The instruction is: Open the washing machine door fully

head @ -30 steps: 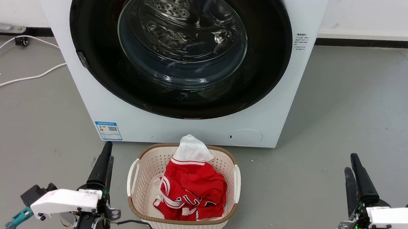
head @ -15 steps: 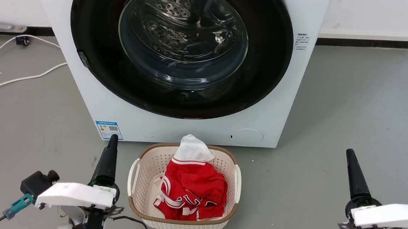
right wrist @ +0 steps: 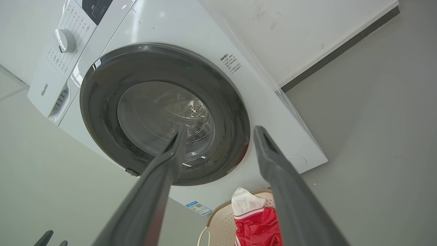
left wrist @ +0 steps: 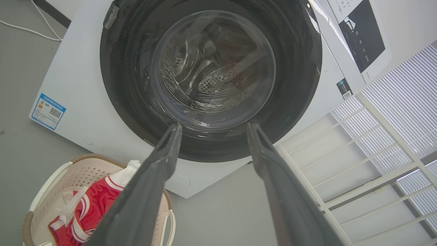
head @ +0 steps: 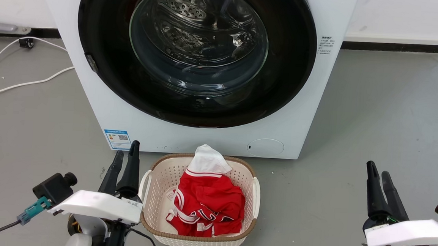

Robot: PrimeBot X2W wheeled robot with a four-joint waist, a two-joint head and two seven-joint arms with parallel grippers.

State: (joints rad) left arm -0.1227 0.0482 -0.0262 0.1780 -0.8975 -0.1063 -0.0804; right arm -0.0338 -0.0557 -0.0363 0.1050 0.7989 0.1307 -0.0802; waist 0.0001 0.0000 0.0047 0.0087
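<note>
The washing machine door [head: 196,53] is a big glossy black disc with a bulging glass window, lying flush in the white machine front. A small latch tab [head: 90,62] sits on its left rim. My left gripper [head: 127,149] is low on the floor side, left of the basket, open and empty, well short of the door. My right gripper [head: 377,169] stands open and empty at the lower right, also far from it. In the left wrist view the door [left wrist: 211,68] shows beyond my open left gripper [left wrist: 214,125]. The right wrist view shows the door [right wrist: 164,116] past my open right gripper [right wrist: 221,129].
A cream laundry basket [head: 196,244] with red and white clothes [head: 208,206] stands on the grey floor just before the machine, between my arms. White cables [head: 23,84] trail across the floor at the left. A wall with a dark skirting runs behind.
Both wrists have rolled, so each gripper now shows two spread fingers instead of one edge-on. The left gripper has edged right, closer to the basket. The door has not moved.
</note>
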